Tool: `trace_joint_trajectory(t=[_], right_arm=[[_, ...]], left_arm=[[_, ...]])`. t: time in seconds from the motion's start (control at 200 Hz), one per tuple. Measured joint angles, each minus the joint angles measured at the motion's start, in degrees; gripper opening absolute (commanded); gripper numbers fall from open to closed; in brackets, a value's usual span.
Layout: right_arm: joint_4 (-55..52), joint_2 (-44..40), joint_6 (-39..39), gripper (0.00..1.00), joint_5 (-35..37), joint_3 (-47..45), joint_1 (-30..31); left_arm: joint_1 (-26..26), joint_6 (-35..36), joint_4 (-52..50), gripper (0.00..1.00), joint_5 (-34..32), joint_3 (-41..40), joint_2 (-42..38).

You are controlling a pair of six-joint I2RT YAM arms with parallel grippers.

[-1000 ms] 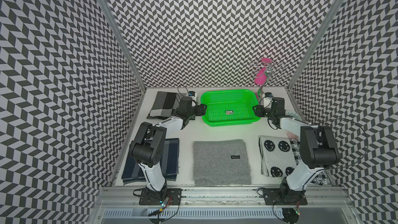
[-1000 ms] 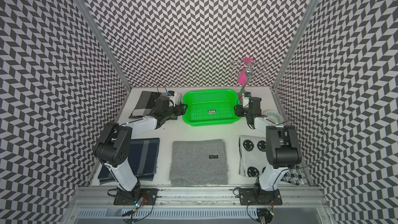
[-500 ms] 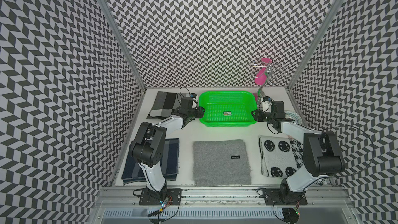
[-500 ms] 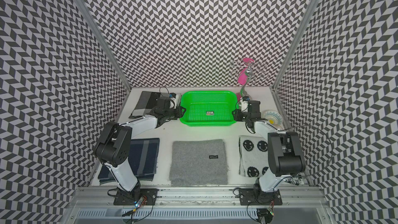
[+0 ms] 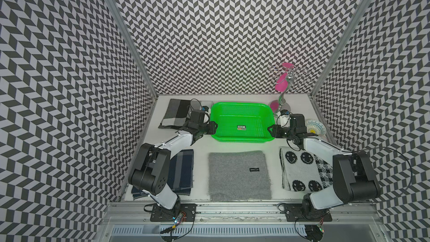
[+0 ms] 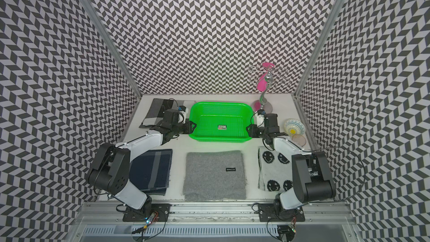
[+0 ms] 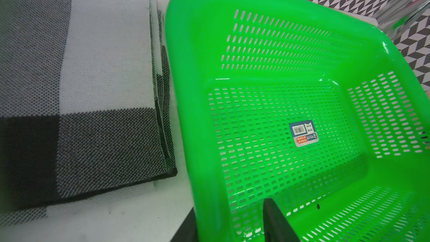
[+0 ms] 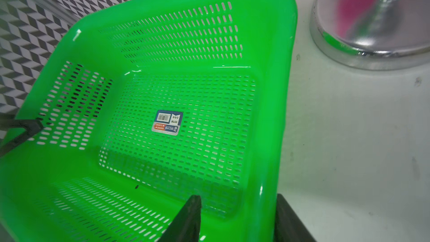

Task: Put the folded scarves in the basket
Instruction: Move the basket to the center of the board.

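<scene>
Zigzag-patterned walls close in a white tabletop [image 5: 232, 147], where the green basket [image 5: 242, 111] sits at the back centre, empty but for a sticker. The left gripper [image 5: 213, 128] and right gripper [image 5: 271, 131] straddle its opposite short walls, one finger inside and one outside; whether the fingers [image 7: 274, 219] pinch the plastic I cannot tell. They seem placed to steady or shift it. A checked scarf [image 7: 93, 89] lies just beside the left rim and a metal stand [image 8: 372, 43] near the right corner, so sideways room is tight. The grey folded scarf [image 5: 239, 175] lies in front, across a bare strip.

Green mesh basket [image 5: 240, 112], rear centre
</scene>
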Motion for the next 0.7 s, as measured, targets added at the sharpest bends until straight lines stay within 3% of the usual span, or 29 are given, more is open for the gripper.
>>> trace_joint_trajectory(t=[0.516, 0.696], right_arm=[[-1.79, -2.49, 1.73, 0.56, -0.13, -1.09, 0.33], [-1.46, -2.47, 2.16, 0.63, -0.07, -1.75, 0.37]], left_arm=[[0.46, 0.07, -1.09, 0.53, 0.39, -2.23, -0.33], [0.76, -0.72, -0.46, 0.73, 0.42, -3.17, 0.28]])
